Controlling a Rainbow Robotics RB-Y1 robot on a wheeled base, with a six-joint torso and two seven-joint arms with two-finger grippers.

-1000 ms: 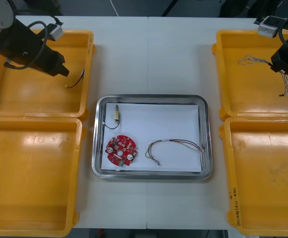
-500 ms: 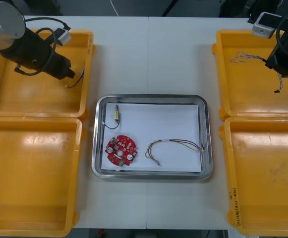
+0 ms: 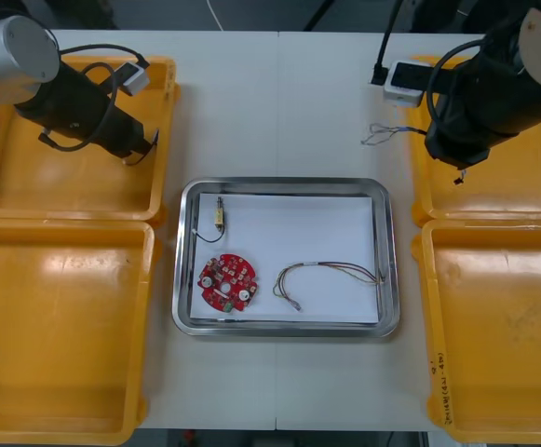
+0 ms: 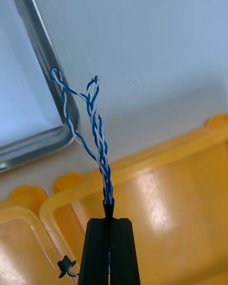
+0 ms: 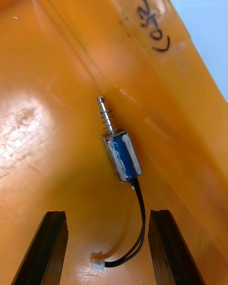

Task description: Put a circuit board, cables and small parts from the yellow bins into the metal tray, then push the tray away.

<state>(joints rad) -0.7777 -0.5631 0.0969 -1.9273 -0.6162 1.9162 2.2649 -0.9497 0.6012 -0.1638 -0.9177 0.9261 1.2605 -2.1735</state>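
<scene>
On the light worktop (image 3: 279,102) I see my left gripper (image 5: 108,216) low in the far-left yellow plastic bin (image 3: 28,177). The shiny white-lined metal tray (image 3: 286,183) holds a round red circuit board (image 3: 226,284), a red and yellow cable (image 3: 321,275) and a small metal part (image 3: 219,216). The right gripper (image 4: 109,221) has its fingers clamped on a twisted blue and white cable (image 4: 97,137), held above the worktop by the tray's corner. The left fingers stand apart, either side of a blue-banded metal part (image 5: 121,154) against the bin wall.
</scene>
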